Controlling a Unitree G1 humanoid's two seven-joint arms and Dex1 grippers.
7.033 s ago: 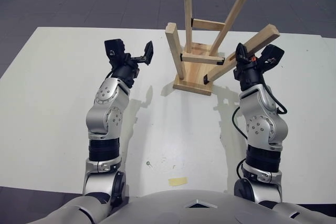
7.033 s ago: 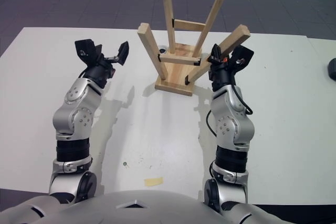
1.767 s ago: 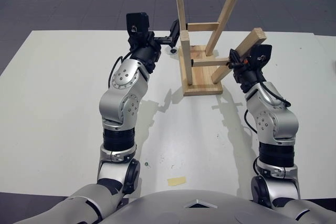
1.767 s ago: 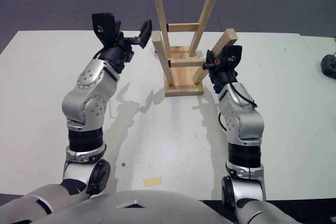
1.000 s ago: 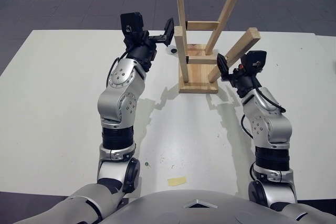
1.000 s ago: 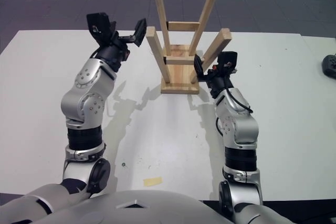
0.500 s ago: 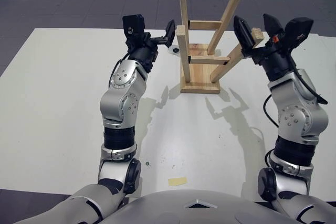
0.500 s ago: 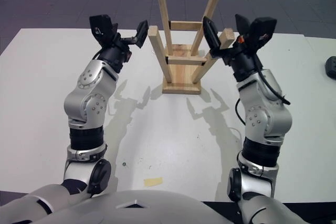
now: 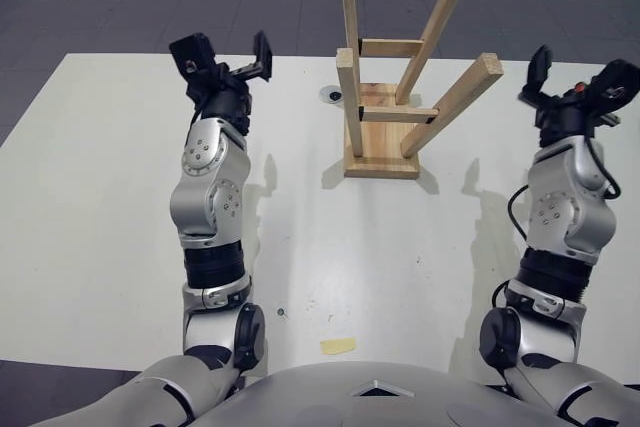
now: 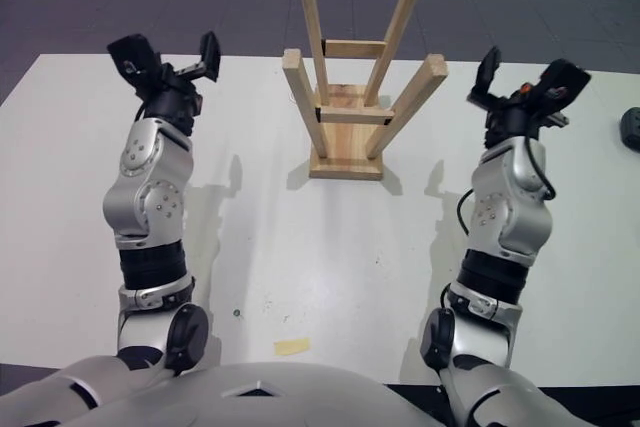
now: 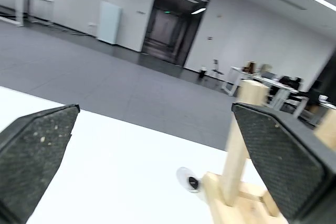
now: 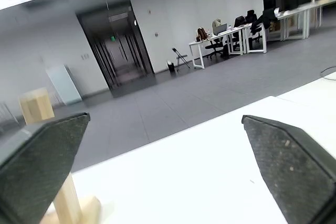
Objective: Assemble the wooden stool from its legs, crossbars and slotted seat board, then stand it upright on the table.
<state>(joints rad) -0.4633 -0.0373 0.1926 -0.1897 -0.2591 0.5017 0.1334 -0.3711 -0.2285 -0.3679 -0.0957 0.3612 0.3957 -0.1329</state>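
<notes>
The pale wooden stool (image 9: 385,112) stands upside down at the far middle of the white worktop (image 9: 100,207). Its slotted seat board (image 9: 380,163) lies flat on the surface, and its four legs (image 9: 349,17) point up and splay outward, joined by crossbars (image 9: 392,48). It looks assembled, so the step left is probably turning it over onto its legs.

The left hand (image 9: 228,57) hovers to the stool's left and the right hand (image 9: 577,75) to its right, both raised about level with the tops of the nearer legs. Both are spread wide and hold nothing, and neither touches the wood.

The right hand is the nearer one, close to the tip of the near right leg (image 9: 455,100), which leans towards it. The left hand is farther from the near left leg (image 9: 348,107). The legs' long axes run up from the board, so a turn-over would likely need a grip from each side.
</notes>
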